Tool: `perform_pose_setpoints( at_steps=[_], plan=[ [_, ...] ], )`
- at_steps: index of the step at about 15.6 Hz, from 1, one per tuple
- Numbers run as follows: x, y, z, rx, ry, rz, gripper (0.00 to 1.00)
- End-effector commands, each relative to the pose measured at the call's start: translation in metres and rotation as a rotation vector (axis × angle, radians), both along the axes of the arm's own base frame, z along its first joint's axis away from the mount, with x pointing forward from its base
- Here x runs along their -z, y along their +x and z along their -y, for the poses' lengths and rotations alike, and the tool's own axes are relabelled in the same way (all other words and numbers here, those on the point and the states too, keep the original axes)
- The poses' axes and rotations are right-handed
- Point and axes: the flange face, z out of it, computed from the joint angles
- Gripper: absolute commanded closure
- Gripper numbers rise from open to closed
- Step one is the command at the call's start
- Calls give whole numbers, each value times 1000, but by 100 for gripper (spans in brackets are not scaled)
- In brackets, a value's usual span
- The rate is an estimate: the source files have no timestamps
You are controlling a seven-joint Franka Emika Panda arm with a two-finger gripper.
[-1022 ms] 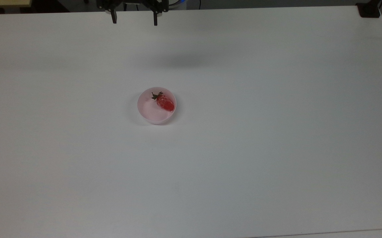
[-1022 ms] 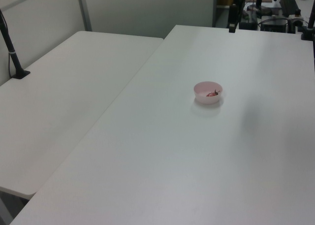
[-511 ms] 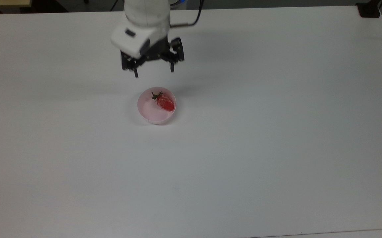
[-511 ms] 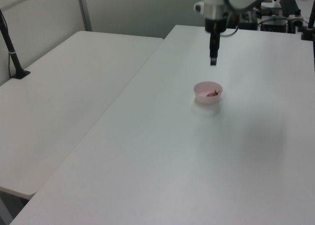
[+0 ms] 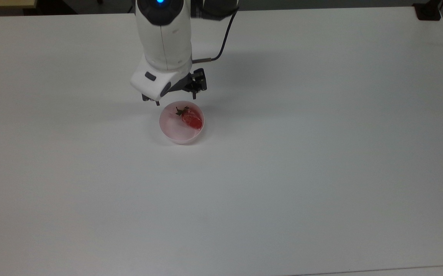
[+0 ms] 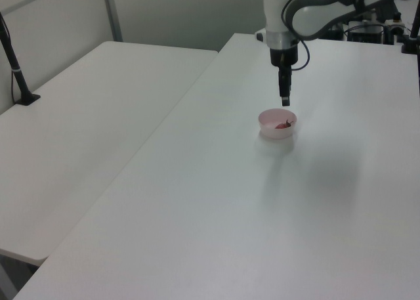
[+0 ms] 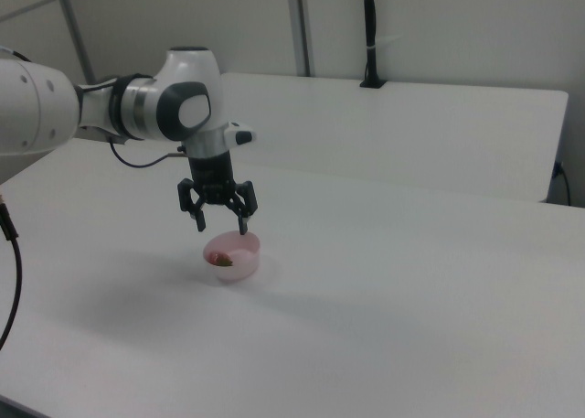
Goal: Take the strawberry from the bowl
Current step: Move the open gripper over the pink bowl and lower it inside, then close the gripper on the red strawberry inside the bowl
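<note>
table: white, wide | on it: pink bowl, top view's centre-left, toward far edge

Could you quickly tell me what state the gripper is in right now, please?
Gripper: open and holding nothing, hanging above the bowl with the strawberry inside.

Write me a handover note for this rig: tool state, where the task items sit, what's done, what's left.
Tool: open, holding nothing, hanging just above the bowl's rim.
Strawberry: lying inside the bowl, toward the top view's right, leafy cap toward the arm.
Bowl: upright on the white table.
Done: approach to the bowl.
Left: lower the tool around the strawberry, close, lift it out.
</note>
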Motion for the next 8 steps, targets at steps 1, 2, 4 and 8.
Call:
perform_pose_setpoints(
  at_steps=[1,2,4,8],
  plan=[
    [27,7,-1,-8,13,-1,10],
    [33,8,1,-3,12,-7,10],
    [46,12,0,3,11,1,10],
    [60,15,-4,18,6,4,10]
  ],
)
